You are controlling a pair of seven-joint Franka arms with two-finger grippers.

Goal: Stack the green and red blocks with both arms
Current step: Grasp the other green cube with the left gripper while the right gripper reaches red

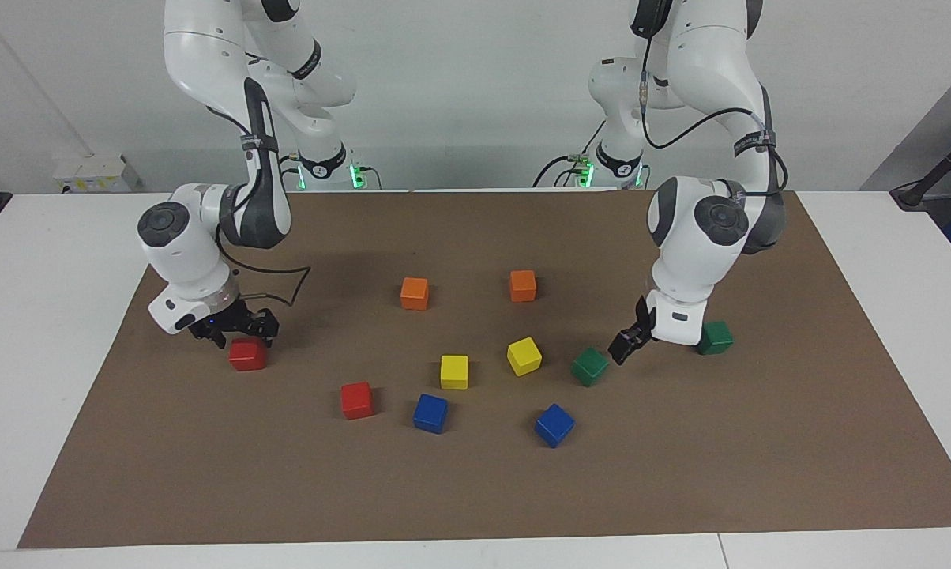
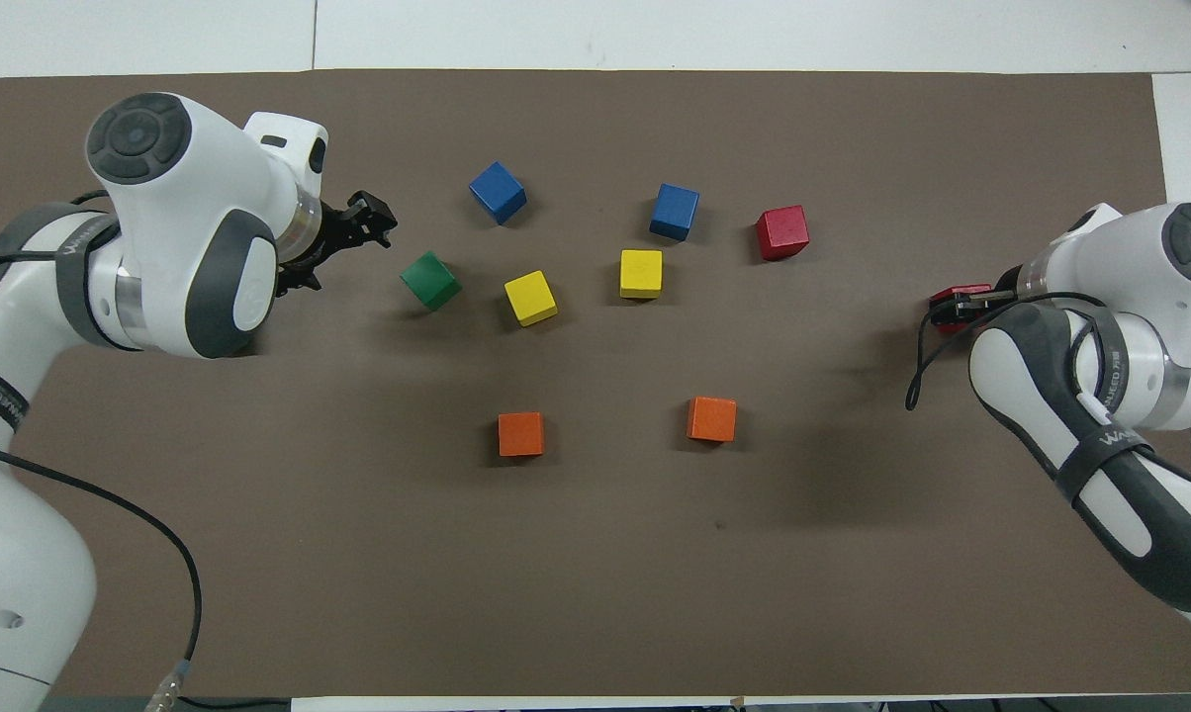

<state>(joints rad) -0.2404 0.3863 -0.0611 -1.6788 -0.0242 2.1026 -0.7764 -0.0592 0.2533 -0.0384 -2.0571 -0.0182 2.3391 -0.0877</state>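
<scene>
Two grippers sit low: the right gripper [image 1: 234, 330], fingers spread, at twelve o'clock of a red block [image 1: 247, 354]; the left gripper [image 1: 628, 341], fingers spread, at three o'clock of a green block [image 1: 589, 366].

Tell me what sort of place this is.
Probably a robotics lab test bench: two white arms, a plain brown mat on a white table, and small coloured cubes such as an orange cube scattered on it.
</scene>
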